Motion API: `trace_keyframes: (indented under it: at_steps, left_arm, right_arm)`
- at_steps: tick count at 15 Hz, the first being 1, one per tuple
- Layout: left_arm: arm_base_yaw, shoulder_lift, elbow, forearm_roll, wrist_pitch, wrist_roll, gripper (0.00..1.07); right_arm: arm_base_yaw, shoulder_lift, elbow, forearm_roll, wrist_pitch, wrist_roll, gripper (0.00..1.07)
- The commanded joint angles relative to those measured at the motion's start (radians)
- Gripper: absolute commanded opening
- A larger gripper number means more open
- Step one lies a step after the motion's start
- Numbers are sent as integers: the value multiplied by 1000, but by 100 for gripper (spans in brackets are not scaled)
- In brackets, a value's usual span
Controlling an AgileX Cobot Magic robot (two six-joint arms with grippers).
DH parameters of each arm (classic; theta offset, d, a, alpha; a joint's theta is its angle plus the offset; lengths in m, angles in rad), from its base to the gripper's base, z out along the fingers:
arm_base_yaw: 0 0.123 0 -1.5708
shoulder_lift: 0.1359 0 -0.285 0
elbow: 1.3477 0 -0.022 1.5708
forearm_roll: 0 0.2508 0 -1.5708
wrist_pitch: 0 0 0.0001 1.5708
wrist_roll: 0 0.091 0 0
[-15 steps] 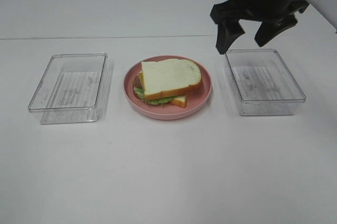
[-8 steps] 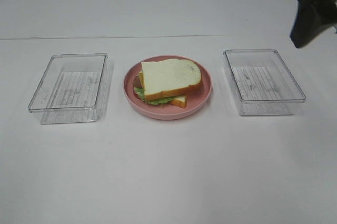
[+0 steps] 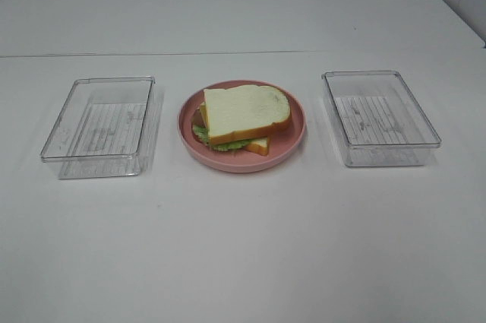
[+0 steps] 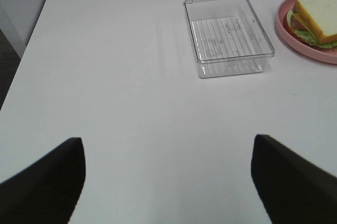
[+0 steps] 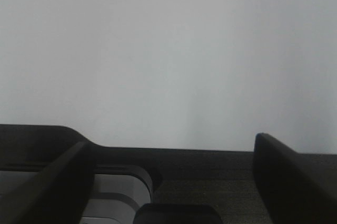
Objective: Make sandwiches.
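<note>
The sandwich (image 3: 244, 116) lies on a round pink plate (image 3: 298, 131) in the middle of the white table: a white bread slice with orange-brown crust on top, green lettuce and a second slice below. It also shows in the left wrist view (image 4: 316, 19). Neither gripper shows in the high view. My left gripper (image 4: 167, 182) is open and empty, held over bare table well short of the left tray (image 4: 227, 34). My right gripper (image 5: 171, 182) is open and empty, facing a blank white surface with dark robot parts below it.
Two clear plastic rectangular trays flank the plate, with nothing in them: one at the left (image 3: 100, 127), one at the right (image 3: 378, 116). A seam (image 3: 152, 54) runs across the table behind them.
My right arm has pulled up and to the right, away from the far side of the right tray, and has left the high view. The sandwich, plate and trays have not moved.
</note>
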Motion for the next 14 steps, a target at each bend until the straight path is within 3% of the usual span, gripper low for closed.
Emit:
trace_keyframes:
  at_steps: [1, 7, 10, 14]
  left_arm:
    - [0, -13, 1, -4, -5, -2, 79]
    - [0, -13, 1, -4, -5, -2, 79]
    - [0, -15, 1, -5, -5, -2, 79]
    - [0, -10, 1, -5, -5, -3, 79]
  right_arm:
    - [-65, -135, 45, -2, 39, -25, 80]
    - [-83, -633, 115, 5, 107, -2, 80]
    - [-181, -711, 164, 37, 109, -92, 80]
    - [-217, -715, 213, 113, -14, -180, 80]
